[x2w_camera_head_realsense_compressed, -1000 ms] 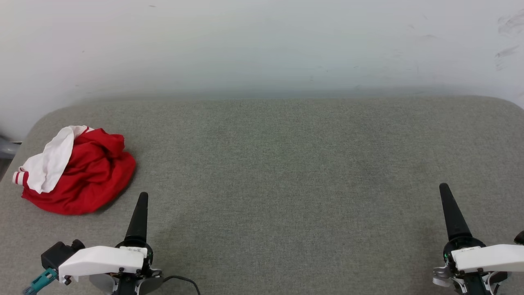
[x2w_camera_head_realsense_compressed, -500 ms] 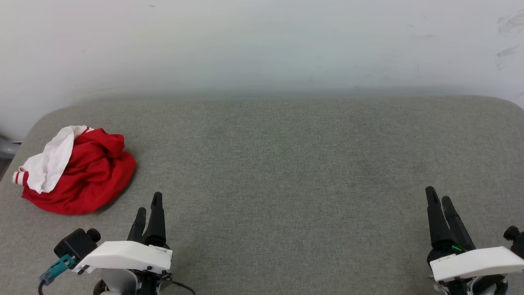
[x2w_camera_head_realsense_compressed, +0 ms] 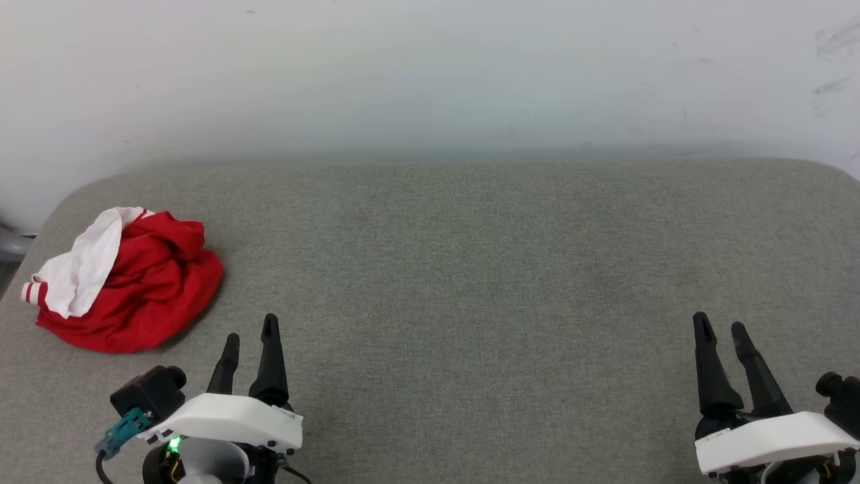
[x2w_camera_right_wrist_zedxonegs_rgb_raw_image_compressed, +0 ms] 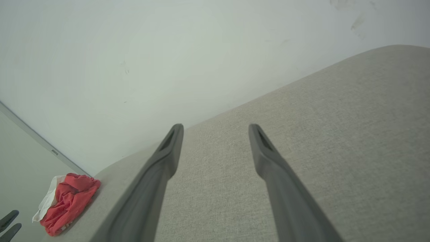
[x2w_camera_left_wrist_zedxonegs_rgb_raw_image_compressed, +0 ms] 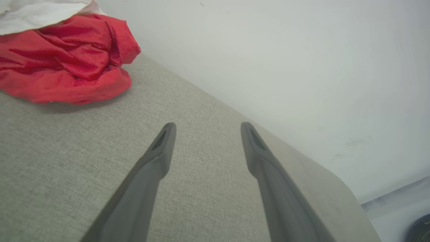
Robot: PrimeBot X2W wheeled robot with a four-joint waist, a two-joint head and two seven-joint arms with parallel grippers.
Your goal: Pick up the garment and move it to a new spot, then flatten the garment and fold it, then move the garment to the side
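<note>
Nothing stands between my left gripper [x2w_camera_head_realsense_compressed: 250, 327] and the garment [x2w_camera_head_realsense_compressed: 127, 282]; bare grey padded surface [x2w_camera_head_realsense_compressed: 470, 269] lies all around. The garment sits in a crumpled heap at the left end of that surface, close to its left edge and just left of and beyond the left gripper, not touching it. Both the left gripper and the right gripper [x2w_camera_head_realsense_compressed: 719, 321] have their fingers spread wide with nothing between them, and they sit at the near side, well apart.

The heap hides most of the shirt. I see red folds, one white sleeve and a striped cuff, but cannot make out the collar. A grey object [x2w_camera_head_realsense_compressed: 10, 242] at the far left is cut off.

A pale wall [x2w_camera_head_realsense_compressed: 430, 81] runs behind the far edge. The far corners are rounded, and the middle is wide open.
</note>
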